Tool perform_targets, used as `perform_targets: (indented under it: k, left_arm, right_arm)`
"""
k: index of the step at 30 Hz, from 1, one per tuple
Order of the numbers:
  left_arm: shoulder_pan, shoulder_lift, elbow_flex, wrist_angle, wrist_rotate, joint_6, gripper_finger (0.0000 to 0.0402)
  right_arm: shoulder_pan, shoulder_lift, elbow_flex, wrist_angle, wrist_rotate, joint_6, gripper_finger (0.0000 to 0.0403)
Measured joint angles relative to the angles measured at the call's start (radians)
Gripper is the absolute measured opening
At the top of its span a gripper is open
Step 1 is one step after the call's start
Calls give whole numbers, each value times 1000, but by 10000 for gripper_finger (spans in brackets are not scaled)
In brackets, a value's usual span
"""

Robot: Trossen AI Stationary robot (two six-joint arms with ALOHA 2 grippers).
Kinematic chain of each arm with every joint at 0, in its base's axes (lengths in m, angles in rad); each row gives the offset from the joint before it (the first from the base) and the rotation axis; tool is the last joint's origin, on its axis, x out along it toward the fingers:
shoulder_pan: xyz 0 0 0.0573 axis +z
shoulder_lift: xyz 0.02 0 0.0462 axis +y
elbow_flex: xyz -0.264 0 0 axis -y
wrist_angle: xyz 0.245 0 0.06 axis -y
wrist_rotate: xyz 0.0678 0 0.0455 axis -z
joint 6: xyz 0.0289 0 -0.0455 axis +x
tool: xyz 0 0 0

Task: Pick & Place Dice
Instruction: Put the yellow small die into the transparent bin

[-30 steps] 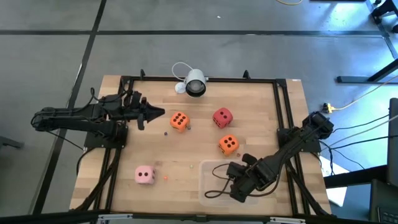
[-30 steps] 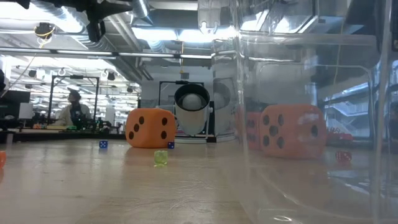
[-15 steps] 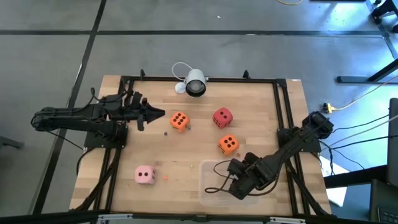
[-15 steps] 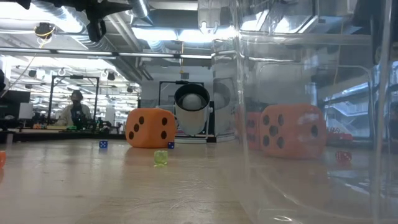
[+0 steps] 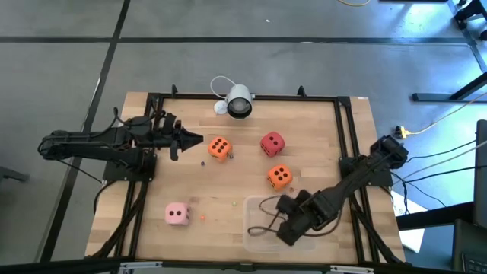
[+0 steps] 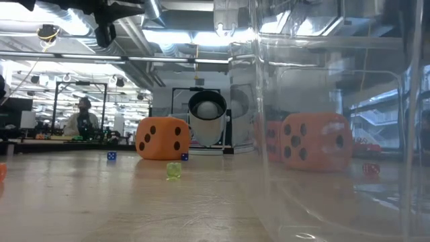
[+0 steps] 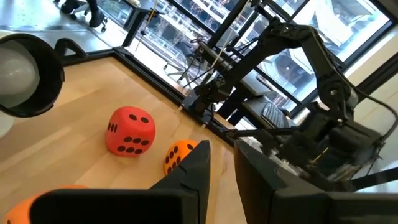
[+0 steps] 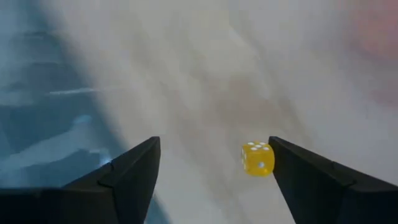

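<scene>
The right gripper (image 5: 287,228) has been turned a little in place over the tub (image 5: 255,236), and its fingers (image 8: 134,171) have been spread wide apart. A small yellow die (image 8: 257,158) is seen clinging to the tip of the right-hand finger, in the air. In the room beyond the table, a person (image 6: 82,119) has been turned slightly.
</scene>
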Motion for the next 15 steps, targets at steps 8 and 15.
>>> perform_targets:
  k: [8,15]
  left_arm:
    - [0,8,0,1,0,0,65]
    - [0,9,0,1,0,5,65]
  right_arm:
    - [-20,-5,2,97,-4,15,279]
    - [-41,0,0,156,-108,37,276]
